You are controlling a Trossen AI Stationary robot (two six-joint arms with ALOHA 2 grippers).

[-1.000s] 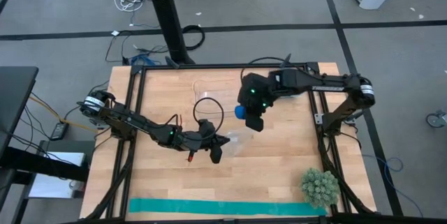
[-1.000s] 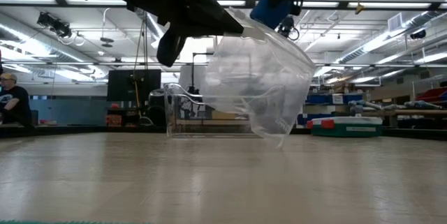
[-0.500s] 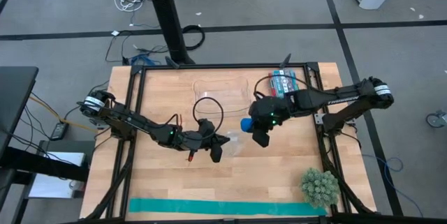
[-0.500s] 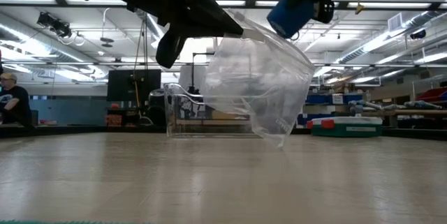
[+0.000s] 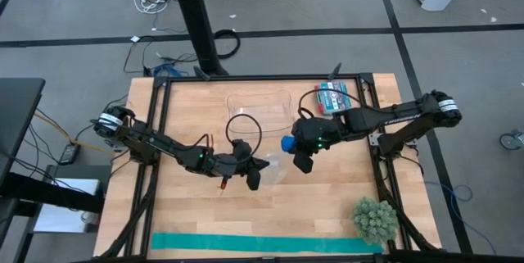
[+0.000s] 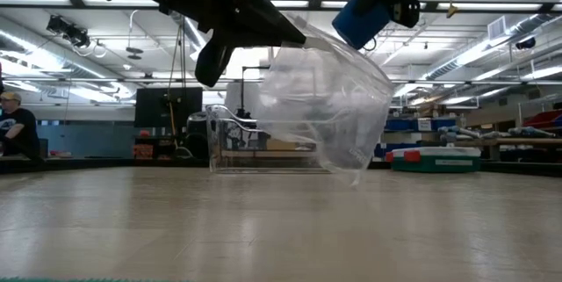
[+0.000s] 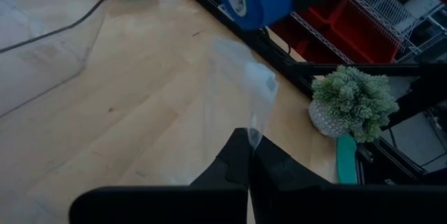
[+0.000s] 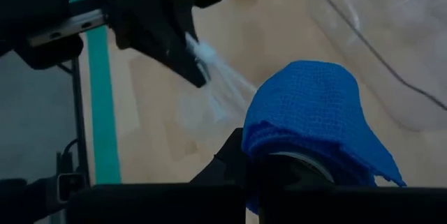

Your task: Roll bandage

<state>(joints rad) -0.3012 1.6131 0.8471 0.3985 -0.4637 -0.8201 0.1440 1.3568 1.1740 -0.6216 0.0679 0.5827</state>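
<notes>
Wooden table, framed by dark rails, largest thing in sight. Long teal-green strip flat along the table's near edge, well apart from the clear plastic bag at mid-table. Clear plastic tray toward the far edge, beyond the bag, with a loop of dark cable between tray and bag.

Left arm reaching in low across the table toward the bag; left gripper pinched tight on the bag's upper edge, jaws narrow with only the thin film between them. Bag lifted off the table, hanging down from that pinch and bulging open in the low view.

Right arm stretched in from the other side; right gripper just beside the bag's open top, jaws clamped on the bandage. Bandage rolled into a small royal-blue cylinder, held in the air above the table, right at the bag's mouth and just opposite the left gripper. Whether touching the film or not, cannot tell.

Spiky green plant ball near the table's near right corner, well apart from the bag. Small packet with red and teal print near the far right corner, beside the tray.
</notes>
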